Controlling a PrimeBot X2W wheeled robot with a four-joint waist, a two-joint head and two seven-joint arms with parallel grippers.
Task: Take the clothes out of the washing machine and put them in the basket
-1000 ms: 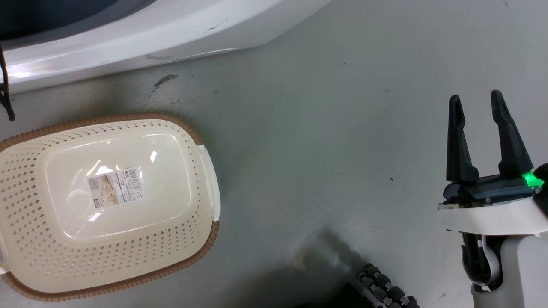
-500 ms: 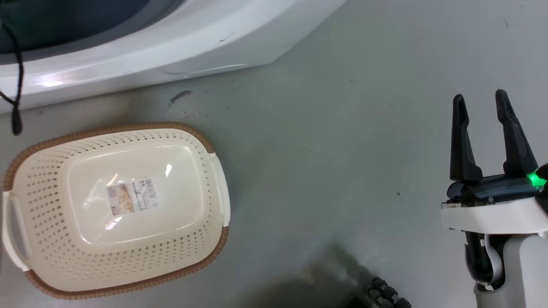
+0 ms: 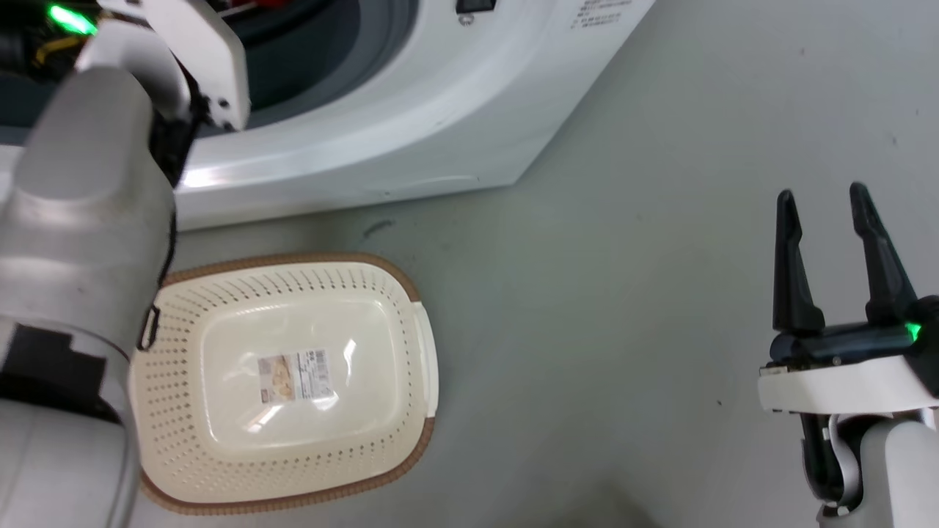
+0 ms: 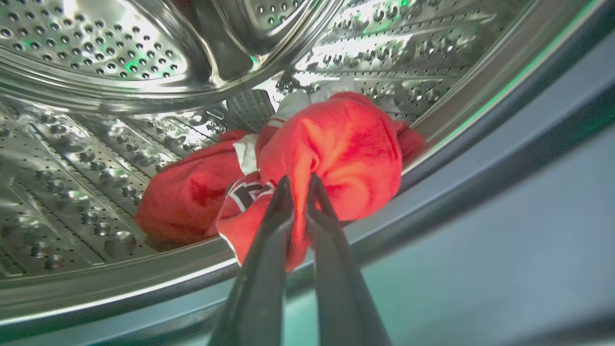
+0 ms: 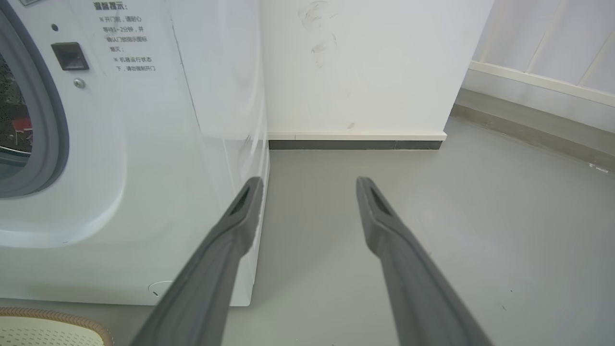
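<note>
In the left wrist view my left gripper (image 4: 299,185) is shut on the clothes (image 4: 336,144), a bright red bunch lifted at the drum's lip. A red and white piece with dark lettering (image 4: 245,192) hangs beside the fingers, and more red fabric (image 4: 187,192) lies on the perforated steel drum (image 4: 96,48). In the head view my left arm (image 3: 88,183) reaches into the porthole of the white washing machine (image 3: 440,110). The cream basket (image 3: 396,315) stands on the floor below it, with a paper label on its base. My right gripper (image 3: 821,198) is open over bare floor, far right.
The grey door gasket (image 4: 480,144) runs under the lifted cloth. In the right wrist view my right gripper (image 5: 307,187) points at a white wall with a dark baseboard (image 5: 355,144), beside the machine's front right corner (image 5: 144,144). The basket's rim (image 5: 48,315) shows at the bottom left.
The head camera has swung up and left, bringing the machine's porthole and my left arm into view. The basket's shift in the picture comes from that. My right gripper stays open.
</note>
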